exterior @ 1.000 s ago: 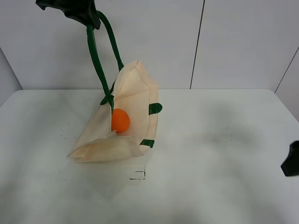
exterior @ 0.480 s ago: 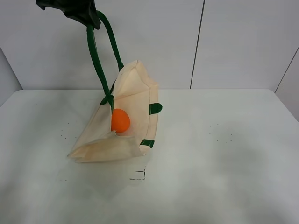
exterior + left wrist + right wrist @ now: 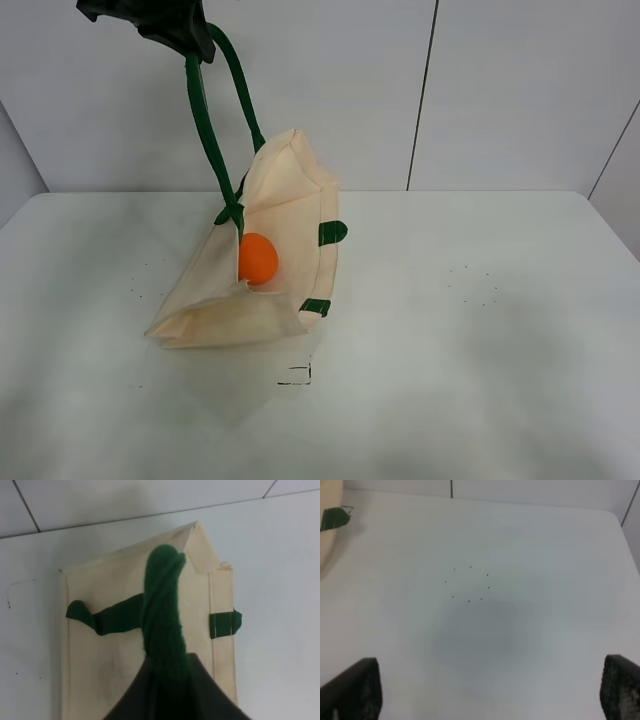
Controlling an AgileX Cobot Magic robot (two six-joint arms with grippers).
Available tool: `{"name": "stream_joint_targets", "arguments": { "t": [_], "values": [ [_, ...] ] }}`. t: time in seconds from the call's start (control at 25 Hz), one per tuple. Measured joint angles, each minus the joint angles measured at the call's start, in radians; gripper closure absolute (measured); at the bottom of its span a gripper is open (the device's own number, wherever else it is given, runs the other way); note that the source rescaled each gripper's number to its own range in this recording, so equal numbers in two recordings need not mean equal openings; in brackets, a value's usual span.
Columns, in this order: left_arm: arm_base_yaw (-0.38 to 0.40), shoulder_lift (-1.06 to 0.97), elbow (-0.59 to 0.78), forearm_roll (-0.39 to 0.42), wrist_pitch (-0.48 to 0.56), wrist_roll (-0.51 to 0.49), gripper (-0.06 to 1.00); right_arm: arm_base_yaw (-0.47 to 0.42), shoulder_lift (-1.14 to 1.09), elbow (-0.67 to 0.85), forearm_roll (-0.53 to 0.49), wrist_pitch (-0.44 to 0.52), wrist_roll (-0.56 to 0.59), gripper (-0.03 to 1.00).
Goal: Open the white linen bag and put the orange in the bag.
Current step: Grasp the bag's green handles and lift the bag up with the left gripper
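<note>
The right gripper (image 3: 485,682) hangs over the right half of the desk (image 3: 480,340), its fingers (image 3: 351,686) spread wide apart with nothing between them; a ring of dark speckles (image 3: 469,584) dots the surface beyond it. Near the front edge is a small black corner mark (image 3: 298,375). Left of the desk's centre, the white linen bag (image 3: 275,195) rests on its bottom edge, mouth lifted open, and the orange (image 3: 258,258) sits inside it. Highest and farthest, the left gripper (image 3: 185,35) is clamped on one green handle (image 3: 205,130), which is pulled taut.
</note>
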Motion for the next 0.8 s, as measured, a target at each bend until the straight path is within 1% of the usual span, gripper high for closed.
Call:
{"name": "stream_joint_targets", "arguments": {
  "t": [0.16,0.4,0.6,0.64,0.72,0.76,0.8],
  "values": [
    [-0.003,0.043,0.000,-0.018,0.000,0.000,0.94,0.000,0.000,0.000,-0.003,0.000,0.004,-0.03],
    [-0.003,0.226,0.000,-0.144,-0.003,0.003,0.94,0.000,0.000,0.002,-0.003,0.000,0.004,-0.03],
    [-0.003,0.383,0.014,-0.204,-0.006,0.052,0.93,0.000,0.000,0.002,-0.003,0.000,0.004,-0.03],
    [-0.003,0.403,0.027,-0.211,-0.012,0.068,0.91,0.000,0.000,0.002,-0.003,0.000,0.004,-0.03],
    [-0.003,0.425,0.059,-0.220,-0.029,0.091,0.83,0.000,0.000,0.002,-0.003,0.000,0.004,-0.03],
    [-0.003,0.430,0.075,-0.221,-0.040,0.102,0.76,0.000,0.000,0.002,-0.004,0.000,0.004,-0.03],
    [-0.003,0.431,0.093,-0.221,-0.054,0.109,0.66,0.000,0.000,0.002,-0.004,0.000,0.004,-0.03]
  ]
}}
